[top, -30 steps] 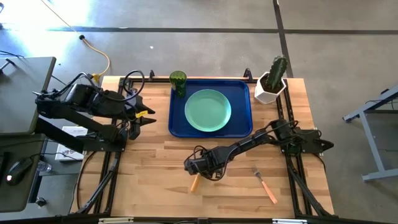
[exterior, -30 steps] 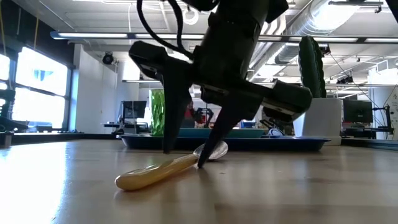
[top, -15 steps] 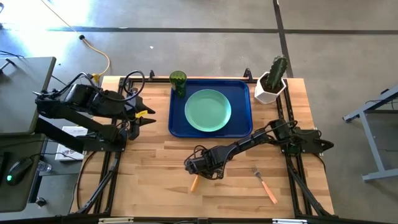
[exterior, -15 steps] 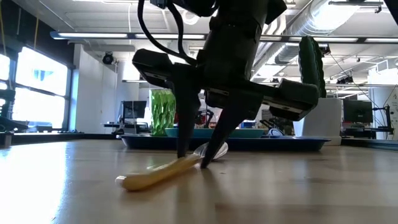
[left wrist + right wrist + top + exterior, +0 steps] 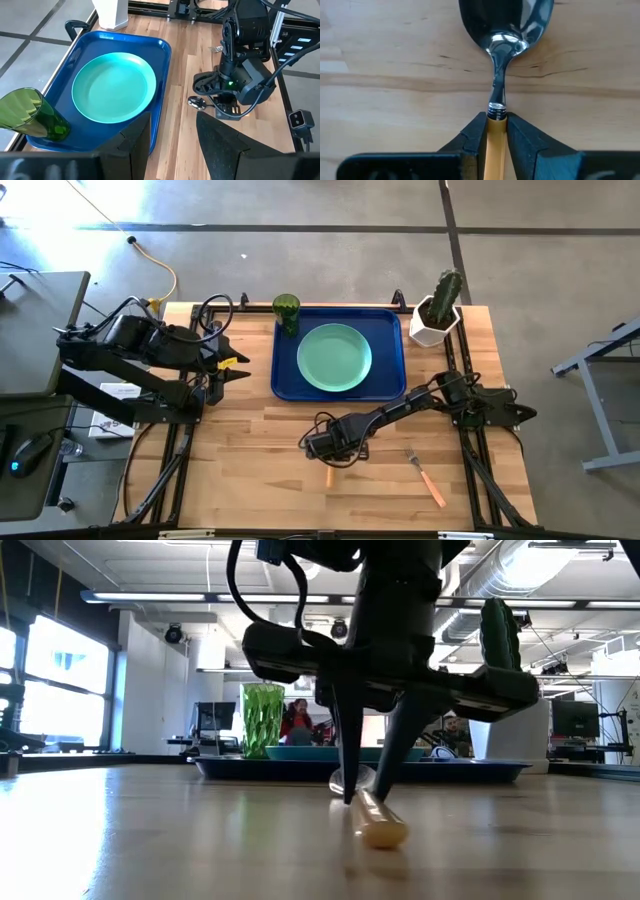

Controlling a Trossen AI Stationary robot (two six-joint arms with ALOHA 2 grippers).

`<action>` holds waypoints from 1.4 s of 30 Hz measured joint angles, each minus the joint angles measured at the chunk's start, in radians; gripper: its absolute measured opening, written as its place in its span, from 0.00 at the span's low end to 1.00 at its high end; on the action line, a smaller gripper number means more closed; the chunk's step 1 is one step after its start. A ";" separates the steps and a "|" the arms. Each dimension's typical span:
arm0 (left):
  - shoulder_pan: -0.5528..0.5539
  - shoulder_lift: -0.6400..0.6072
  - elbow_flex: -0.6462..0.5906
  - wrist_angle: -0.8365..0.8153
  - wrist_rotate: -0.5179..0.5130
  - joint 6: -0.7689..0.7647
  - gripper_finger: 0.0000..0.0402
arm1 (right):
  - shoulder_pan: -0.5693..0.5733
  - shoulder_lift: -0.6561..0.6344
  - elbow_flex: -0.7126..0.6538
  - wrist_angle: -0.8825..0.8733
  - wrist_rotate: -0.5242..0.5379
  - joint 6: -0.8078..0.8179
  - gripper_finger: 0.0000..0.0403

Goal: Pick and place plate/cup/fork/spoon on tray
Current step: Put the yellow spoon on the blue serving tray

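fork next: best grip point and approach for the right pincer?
Take the fork by its orange handle, near the middle, from straight above. It lies flat on the table with bare wood around it, tines toward the tray. The handle looks thicker than the tines, so set the jaws across its width. The right pincer is clamped on the spoon for now.

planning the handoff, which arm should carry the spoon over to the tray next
The right. Its gripper is already closed on the spoon at the handle, on the table just in front of the tray. The left gripper waits at the table's left edge.
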State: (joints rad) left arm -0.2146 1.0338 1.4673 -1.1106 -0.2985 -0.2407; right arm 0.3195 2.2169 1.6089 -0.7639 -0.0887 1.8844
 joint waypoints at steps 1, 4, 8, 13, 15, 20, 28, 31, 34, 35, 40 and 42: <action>0.000 0.000 0.000 0.000 0.000 0.000 0.37 | 0.000 0.000 0.000 -0.002 0.000 -0.020 0.14; 0.000 0.000 0.000 0.000 0.000 0.000 0.37 | 0.000 0.000 -0.001 -0.009 -0.005 -0.061 0.14; 0.000 0.000 0.000 0.000 0.000 0.000 0.37 | 0.000 0.000 -0.001 -0.026 -0.007 -0.115 0.13; 0.000 0.000 0.000 0.000 0.000 0.000 0.37 | 0.000 0.000 -0.001 -0.032 -0.007 -0.149 0.06; 0.000 0.000 0.000 0.000 0.000 0.000 0.37 | 0.000 -0.001 -0.001 -0.033 -0.007 -0.159 0.03; 0.000 0.000 0.000 0.000 0.000 -0.001 0.37 | 0.000 -0.001 -0.001 -0.034 0.005 -0.167 0.03; 0.000 0.000 0.000 0.000 0.000 -0.001 0.37 | 0.005 -0.002 0.018 -0.051 0.032 -0.204 0.03; 0.000 0.000 0.000 0.000 0.000 -0.001 0.37 | 0.006 0.000 0.050 -0.077 0.054 -0.216 0.03; 0.000 0.000 0.000 0.000 0.000 -0.001 0.37 | 0.005 0.004 0.080 -0.127 0.088 -0.243 0.03; 0.000 0.000 0.000 0.000 0.000 -0.001 0.37 | 0.004 0.004 0.089 -0.144 0.103 -0.247 0.02; 0.000 0.000 0.000 0.001 0.000 -0.001 0.37 | 0.003 0.007 0.133 -0.202 0.139 -0.256 0.02; 0.000 0.000 0.000 0.001 0.000 -0.002 0.37 | 0.003 0.008 0.145 -0.214 0.159 -0.269 0.02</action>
State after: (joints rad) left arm -0.2146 1.0339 1.4675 -1.1099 -0.2989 -0.2424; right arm 0.3225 2.2253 1.7537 -0.9782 0.0701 1.6152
